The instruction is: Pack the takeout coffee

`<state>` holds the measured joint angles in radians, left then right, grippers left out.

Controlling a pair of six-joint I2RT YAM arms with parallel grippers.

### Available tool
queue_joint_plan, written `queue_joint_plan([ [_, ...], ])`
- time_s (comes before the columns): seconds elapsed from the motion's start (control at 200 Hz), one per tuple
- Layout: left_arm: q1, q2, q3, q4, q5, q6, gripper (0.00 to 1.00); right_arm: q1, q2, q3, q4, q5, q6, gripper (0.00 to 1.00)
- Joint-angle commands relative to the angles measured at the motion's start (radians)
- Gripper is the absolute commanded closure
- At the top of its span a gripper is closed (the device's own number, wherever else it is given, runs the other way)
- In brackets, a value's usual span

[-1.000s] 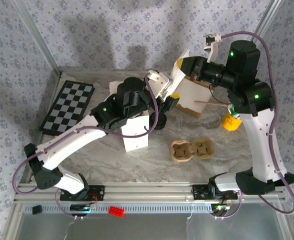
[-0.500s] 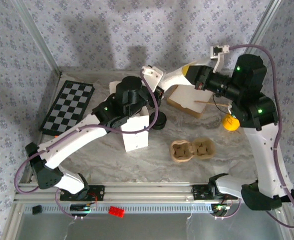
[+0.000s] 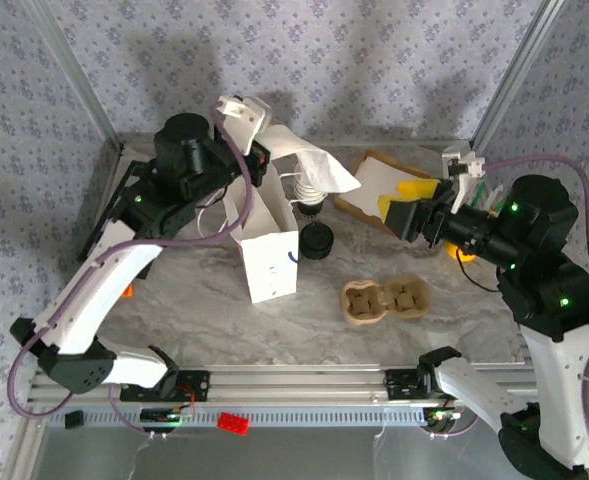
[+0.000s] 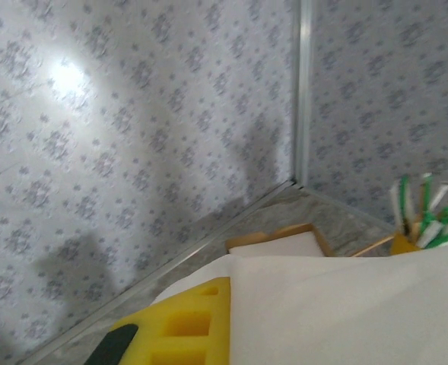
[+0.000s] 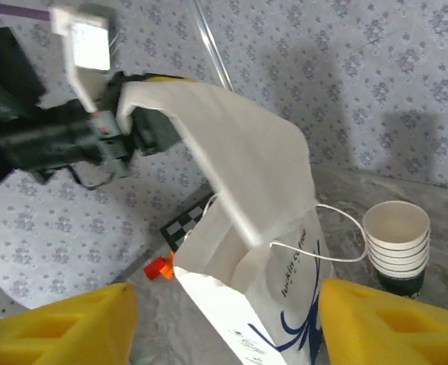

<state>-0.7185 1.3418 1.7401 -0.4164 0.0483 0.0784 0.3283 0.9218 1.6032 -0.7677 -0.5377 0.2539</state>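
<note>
On the right wrist view, nested cups (image 5: 395, 237) were noted beside the paper bag (image 5: 273, 293), and a separate piece of white paper clamped by the left gripper (image 5: 135, 125). The right gripper (image 5: 224, 325) was found open.

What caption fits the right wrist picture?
The left pincer holds a piece of white paper above a bag beside stacked paper cups; right pincer open.

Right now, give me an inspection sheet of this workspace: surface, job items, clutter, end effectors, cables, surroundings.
Surface: marbled table, no spills seen.
Job's things: paper bag upright, top open; cup stack beside it; black lid and cup carrier on the table.
Clutter: checkerboard, cardboard box, red block.
End effectors: left end effector shut on a separate piece of white paper; right end effector open, empty.
Cables: purple cable along each arm.
Surroundings: patterned walls, metal frame.
</note>
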Motion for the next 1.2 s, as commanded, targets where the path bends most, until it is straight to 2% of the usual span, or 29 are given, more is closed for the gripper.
queue_joint_plan([
  [0.0,-0.001,-0.018,0.045,-0.074,0.156,-0.002,1.00,0.015,0.101,0.019,-0.023,0.005,-0.182,0.28],
  [0.105,-0.002,-0.016,0.058,-0.077,0.157,-0.011,1.00,0.047,0.144,0.062,-0.040,0.083,-0.297,0.25],
  [0.24,-0.004,-0.006,0.088,-0.090,0.203,-0.030,1.00,0.093,0.112,-0.026,0.057,0.055,-0.456,0.20],
  [0.345,-0.010,0.000,0.088,-0.079,0.222,-0.069,1.00,0.169,0.115,-0.071,0.145,0.022,-0.540,0.18],
  [0.435,-0.018,0.008,0.087,-0.066,0.228,-0.100,1.00,0.247,0.128,-0.086,0.176,0.097,-0.611,0.14],
  [0.61,-0.044,0.025,0.080,-0.034,0.210,-0.177,1.00,0.306,0.180,-0.082,0.255,0.140,-0.645,0.07],
  [0.695,-0.069,0.035,0.079,-0.029,0.213,-0.195,1.00,0.355,0.190,-0.093,0.296,0.245,-0.693,0.05],
  [0.79,-0.076,0.034,0.068,-0.022,0.205,-0.239,1.00,0.371,0.199,-0.080,0.321,0.349,-0.720,0.02],
  [0.88,-0.078,0.027,0.046,-0.016,0.208,-0.288,1.00,0.371,0.198,-0.091,0.343,0.375,-0.749,0.03],
  [0.97,-0.081,0.008,-0.004,0.024,0.215,-0.321,1.00,0.370,0.203,-0.094,0.354,0.392,-0.759,0.08],
  [1.084,-0.081,-0.004,-0.037,0.038,0.202,-0.351,1.00,0.359,0.214,-0.081,0.340,0.321,-0.737,0.20],
  [1.164,-0.081,-0.003,-0.049,0.059,0.235,-0.374,1.00,0.349,0.237,-0.051,0.304,0.267,-0.717,0.33],
  [1.194,-0.082,-0.003,-0.052,0.063,0.243,-0.376,1.00,0.343,0.250,-0.034,0.290,0.270,-0.713,0.42],
])
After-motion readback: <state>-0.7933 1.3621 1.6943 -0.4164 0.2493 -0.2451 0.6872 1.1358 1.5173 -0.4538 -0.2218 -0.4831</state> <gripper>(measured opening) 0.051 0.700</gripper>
